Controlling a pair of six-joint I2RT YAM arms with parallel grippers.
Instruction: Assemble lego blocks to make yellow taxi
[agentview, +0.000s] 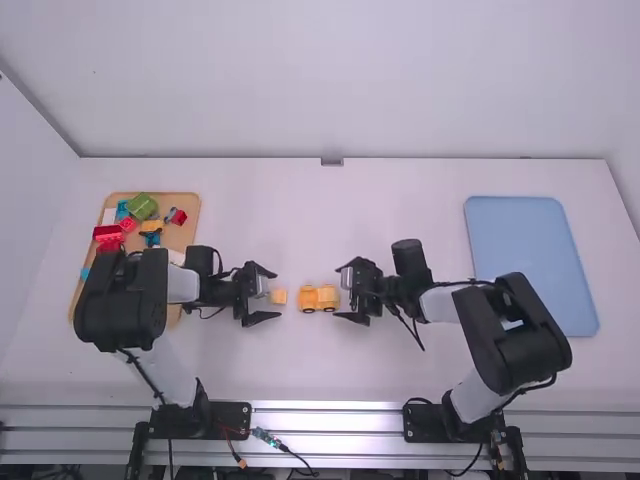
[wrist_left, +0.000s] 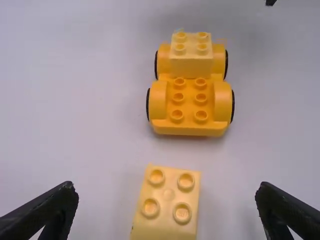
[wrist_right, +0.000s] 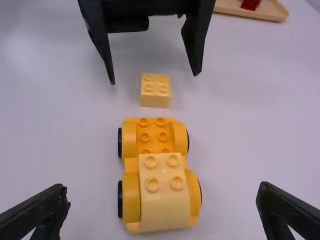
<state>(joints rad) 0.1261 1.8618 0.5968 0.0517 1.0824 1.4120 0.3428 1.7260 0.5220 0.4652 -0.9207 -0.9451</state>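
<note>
1. Clock directions are read on the high view, with twelve pointing away from the camera.
2. The yellow car (agentview: 311, 300) stands on its wheels near the middle of the white table (agentview: 400, 190). A pale yellow block (wrist_left: 191, 62) sits on its three o'clock end, four studs up; bare studs show on the nine o'clock end.
3. A loose pale yellow block (wrist_left: 167, 205) lies on the table at the car's nine o'clock, just beside it but apart, studs up.
4. The left gripper (agentview: 272, 295) is released, its fingers spread wide on either side of the loose block, with a gap on both sides.
5. The right gripper (agentview: 341, 292) is also released, its fingers wide apart at the car's three o'clock end, gripping nothing.
6. The wooden tray (agentview: 184, 236) lies toward ten o'clock on the table, partly hidden under the left arm (agentview: 125, 300). Near its twelve o'clock side is a green block (agentview: 142, 206); red blocks (agentview: 108, 236) lie toward eleven, a small red piece (agentview: 176, 216) toward one, and an orange-yellow piece (agentview: 152, 227) touches a blue one (agentview: 152, 239) between them.
7. The blue tray (agentview: 525, 260) lies flat toward three o'clock, beyond the right arm (agentview: 515, 330).
</note>
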